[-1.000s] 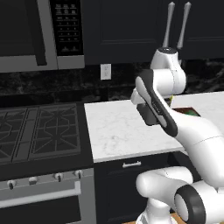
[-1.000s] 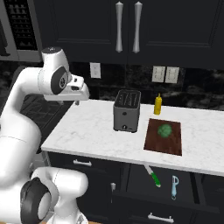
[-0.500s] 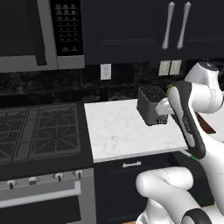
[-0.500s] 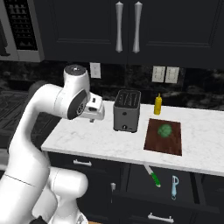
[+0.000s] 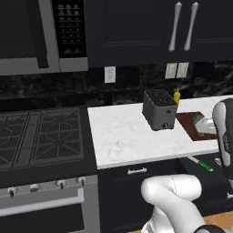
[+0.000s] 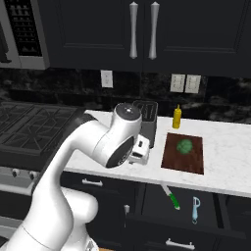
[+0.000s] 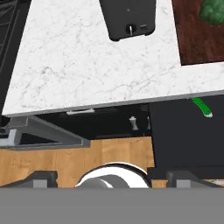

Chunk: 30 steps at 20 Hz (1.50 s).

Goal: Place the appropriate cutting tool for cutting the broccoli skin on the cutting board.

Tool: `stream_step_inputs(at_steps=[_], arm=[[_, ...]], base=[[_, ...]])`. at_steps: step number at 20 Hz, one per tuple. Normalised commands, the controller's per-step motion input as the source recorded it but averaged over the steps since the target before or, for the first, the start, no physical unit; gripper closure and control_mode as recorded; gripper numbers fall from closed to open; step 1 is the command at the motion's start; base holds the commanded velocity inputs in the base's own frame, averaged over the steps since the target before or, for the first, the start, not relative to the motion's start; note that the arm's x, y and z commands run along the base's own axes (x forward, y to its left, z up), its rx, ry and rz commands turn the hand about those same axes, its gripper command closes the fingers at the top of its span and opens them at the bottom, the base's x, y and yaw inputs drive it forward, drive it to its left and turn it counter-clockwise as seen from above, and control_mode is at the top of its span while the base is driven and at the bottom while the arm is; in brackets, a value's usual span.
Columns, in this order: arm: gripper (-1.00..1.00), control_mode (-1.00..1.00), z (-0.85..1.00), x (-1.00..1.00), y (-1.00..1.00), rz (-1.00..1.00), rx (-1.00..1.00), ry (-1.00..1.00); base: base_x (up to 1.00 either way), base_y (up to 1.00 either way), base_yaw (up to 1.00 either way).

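The cutting tool [image 6: 172, 198], a pale blue peeler, lies in the open drawer [image 6: 206, 206] below the desk [image 6: 230, 152], near the front, which explains why the arm hangs out over the desk's near edge with its hand turned downward. The jaws cannot be made out in the base views, and in the hand view their tips sit low against the bottom edge, so I cannot tell how far apart they stand; nothing appears between them, and I judge them empty. From the hand, the view looks down past the marble desk edge to the green handle [image 7: 201, 106] of a knife poking out at the right, still well apart from the hand. This knife lies just left of the tool in the same drawer. Up on the desk, the cutting board [image 6: 184, 159] lies right of the dark toaster [image 6: 146, 122], with the broccoli [image 6: 185, 146] resting on its far half, leaving the near half bare for the tool. A yellow bottle [image 6: 177, 117] stands by the wall behind the board. The reach into the drawer seems not yet made.
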Motion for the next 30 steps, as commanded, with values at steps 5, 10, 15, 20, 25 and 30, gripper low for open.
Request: stream_step_inputs(at_steps=[5,10,15,20,25,30], arm=[[-1.00,-1.00,-0.25,-0.44,-1.00,-0.10,0.05,0.07],[-1.00,-1.00,-0.31,-0.49,-0.95,-0.10,0.02,0.03],[-1.00,-1.00,-0.17,-0.15,-0.70,-0.03,0.00,0.02],[-1.00,-1.00,-0.17,0.13,-0.43,0.00,-0.01,0.11],[-1.00,-1.00,-0.38,0.10,-0.11,0.00,-0.04,0.21],[-1.00,-1.00,-0.47,0.03,0.00,0.00,-0.01,0.17]], base=[[0.00,0.00,0.00],[0.00,0.00,0.00],[0.00,0.00,0.00],[0.00,0.00,0.00],[0.00,0.00,0.00],[0.00,0.00,0.00]])
